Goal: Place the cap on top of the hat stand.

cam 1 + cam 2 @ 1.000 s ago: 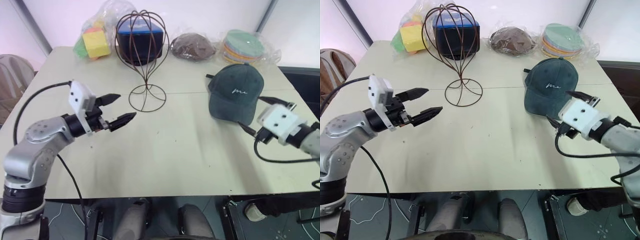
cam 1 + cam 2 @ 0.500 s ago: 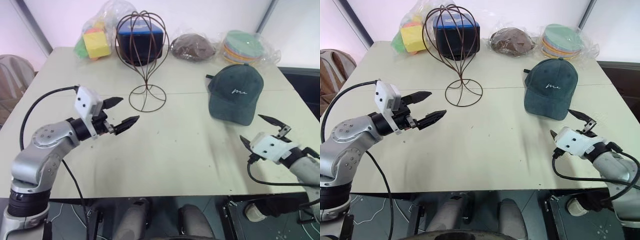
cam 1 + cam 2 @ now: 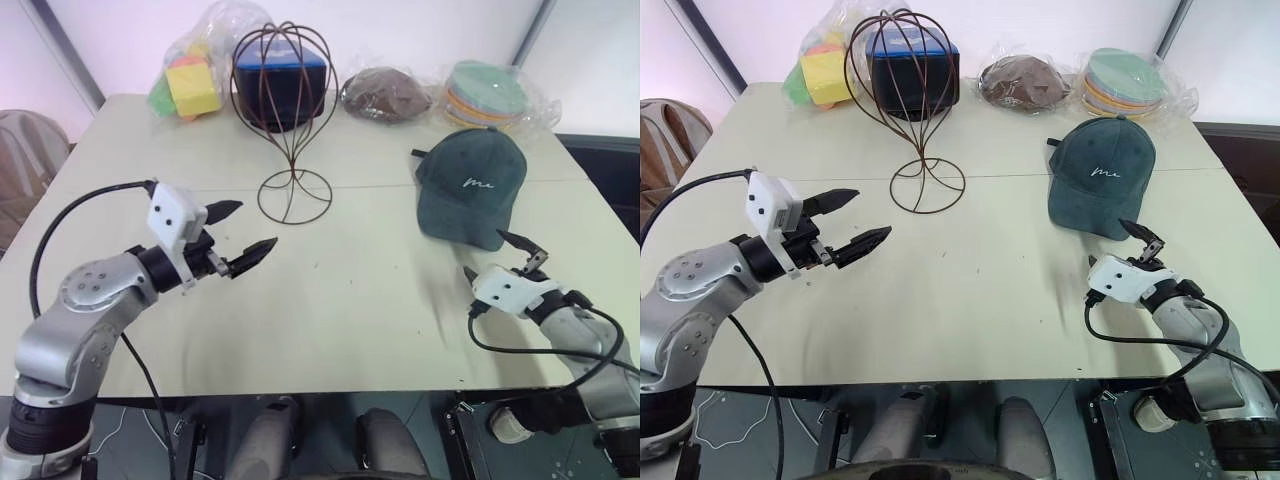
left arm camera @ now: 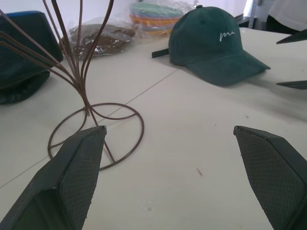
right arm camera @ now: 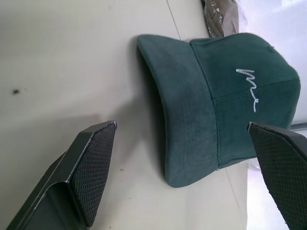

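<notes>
Surface [image 3: 350,300] pale, seam across the middle. Hat stand [image 3: 285,110] upright, far-centre, nothing on its wire cage. Cap [image 3: 472,185] flat on the right side of the surface, brim toward the near edge. Left pincer [image 3: 243,235] near-left, fingers apart, nothing held, aimed toward the stand base. Right pincer [image 3: 497,257] just near of the brim, fingers wide apart, not touching the cap.
</notes>
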You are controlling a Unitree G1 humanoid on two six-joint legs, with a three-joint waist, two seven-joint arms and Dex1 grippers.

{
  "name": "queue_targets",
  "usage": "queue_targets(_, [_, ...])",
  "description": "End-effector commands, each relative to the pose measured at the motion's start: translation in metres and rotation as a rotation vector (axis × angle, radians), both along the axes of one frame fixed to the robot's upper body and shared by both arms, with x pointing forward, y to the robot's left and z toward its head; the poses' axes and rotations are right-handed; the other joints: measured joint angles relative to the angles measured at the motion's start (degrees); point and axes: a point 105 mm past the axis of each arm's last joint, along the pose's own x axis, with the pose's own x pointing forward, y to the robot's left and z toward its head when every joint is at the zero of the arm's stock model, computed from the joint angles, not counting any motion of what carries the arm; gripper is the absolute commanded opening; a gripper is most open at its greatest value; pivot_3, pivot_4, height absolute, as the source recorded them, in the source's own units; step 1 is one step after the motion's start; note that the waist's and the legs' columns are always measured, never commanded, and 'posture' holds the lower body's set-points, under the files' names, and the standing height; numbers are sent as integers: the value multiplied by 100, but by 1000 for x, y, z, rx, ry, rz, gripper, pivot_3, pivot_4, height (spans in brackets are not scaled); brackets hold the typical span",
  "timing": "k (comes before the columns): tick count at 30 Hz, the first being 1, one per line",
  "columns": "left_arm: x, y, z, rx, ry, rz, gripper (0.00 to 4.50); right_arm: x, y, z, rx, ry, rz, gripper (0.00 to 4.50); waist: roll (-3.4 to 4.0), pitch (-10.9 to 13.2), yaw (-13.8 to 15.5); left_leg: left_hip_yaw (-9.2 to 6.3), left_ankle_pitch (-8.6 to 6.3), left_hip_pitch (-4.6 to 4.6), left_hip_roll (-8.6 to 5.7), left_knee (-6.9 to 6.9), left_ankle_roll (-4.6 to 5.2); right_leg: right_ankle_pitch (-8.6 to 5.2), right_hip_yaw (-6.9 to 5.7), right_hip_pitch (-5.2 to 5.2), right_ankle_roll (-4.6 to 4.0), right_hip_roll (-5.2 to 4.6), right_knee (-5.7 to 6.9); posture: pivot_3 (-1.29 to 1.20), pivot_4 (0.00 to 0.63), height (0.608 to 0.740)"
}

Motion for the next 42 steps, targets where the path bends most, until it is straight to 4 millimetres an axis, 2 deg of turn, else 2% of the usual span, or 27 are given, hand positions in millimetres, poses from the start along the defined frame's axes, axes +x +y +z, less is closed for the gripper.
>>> queue_targets(1, [-5,2,12,12,-53,17,4500,5,-6,7,-40,-64,-20,4464,0,0,1,0,1,0,0,0,-2,0,0,0,0,0,0,0,150,740])
queue_targets(15, [-10,5,11,35,-49,38,4500,25,-17,7,-117,-158,-94,4464,1,-1,-9,1,7,2,0,0,-11,0,2,1,0,3,3,0,150,740])
queue_targets(27, [-11,7,13,45,-54,51,4500,34,-41,5,-237,-171,-206,4464,1,-1,-3,1,8,4,0,2,-12,0,2,4,0,4,4,0,150,740])
queue_targets(40, [-8,9,15,55,-65,54,4500,36,-40,1,-227,-178,-232,4464,1,-1,-4,1,8,4,0,3,-12,0,1,5,0,4,4,0,150,740])
queue_targets(42, [-8,9,15,56,-66,54,4500,37,-39,2,-223,-183,-226,3947,1,-1,-5,1,8,4,0,3,-12,0,1,5,0,4,4,0,150,740])
